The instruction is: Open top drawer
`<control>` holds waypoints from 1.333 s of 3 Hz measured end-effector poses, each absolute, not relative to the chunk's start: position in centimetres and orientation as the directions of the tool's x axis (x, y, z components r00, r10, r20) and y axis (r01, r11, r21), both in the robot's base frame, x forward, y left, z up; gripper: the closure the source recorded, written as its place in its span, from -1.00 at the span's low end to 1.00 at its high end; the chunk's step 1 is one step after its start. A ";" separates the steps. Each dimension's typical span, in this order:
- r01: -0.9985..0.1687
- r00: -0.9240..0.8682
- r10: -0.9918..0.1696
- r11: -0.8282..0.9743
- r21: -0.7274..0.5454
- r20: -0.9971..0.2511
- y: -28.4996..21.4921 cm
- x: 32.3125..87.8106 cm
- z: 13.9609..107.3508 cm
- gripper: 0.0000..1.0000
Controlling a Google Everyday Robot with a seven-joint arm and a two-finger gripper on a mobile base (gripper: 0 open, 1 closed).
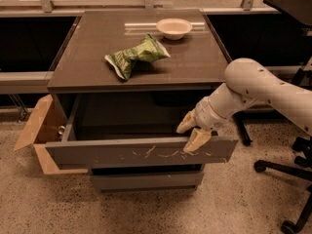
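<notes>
The top drawer (107, 154) is a wide dark grey panel with pale scratch marks, and it stands pulled far out of the cabinet, its dark inside showing. My gripper (192, 132) is at the right part of the drawer's top edge. One pale finger (187, 122) sits inside the drawer and the other finger (198, 140) lies over the front face, so the open jaws straddle the panel. My white arm (253, 87) reaches in from the right.
A green chip bag (136, 56) and a white bowl (174, 28) lie on the cabinet top (87, 43). A shorter grey drawer front (146, 182) shows below. An open cardboard box (36, 130) stands at the left. Office chair legs (292, 179) are at the right.
</notes>
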State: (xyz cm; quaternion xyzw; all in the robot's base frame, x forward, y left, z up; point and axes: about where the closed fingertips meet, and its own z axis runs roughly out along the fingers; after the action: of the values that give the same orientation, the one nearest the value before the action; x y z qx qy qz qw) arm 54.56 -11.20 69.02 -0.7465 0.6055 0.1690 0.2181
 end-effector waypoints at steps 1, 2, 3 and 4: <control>-0.978 0.210 -0.830 -0.172 -0.121 -0.517 -11.2 54.6 69.0 -1.00; -0.977 0.212 -0.821 -0.189 -0.099 -0.530 -11.1 53.8 68.6 -1.00; -0.976 0.205 -0.832 -0.216 -0.039 -0.515 -11.0 51.2 68.4 -1.00; -0.970 0.204 -0.837 -0.244 0.013 -0.508 -11.0 48.5 68.1 -0.75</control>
State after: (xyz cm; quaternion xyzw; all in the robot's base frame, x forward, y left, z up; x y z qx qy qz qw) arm 48.49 -11.04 68.14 -0.7597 0.5945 0.2116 0.1572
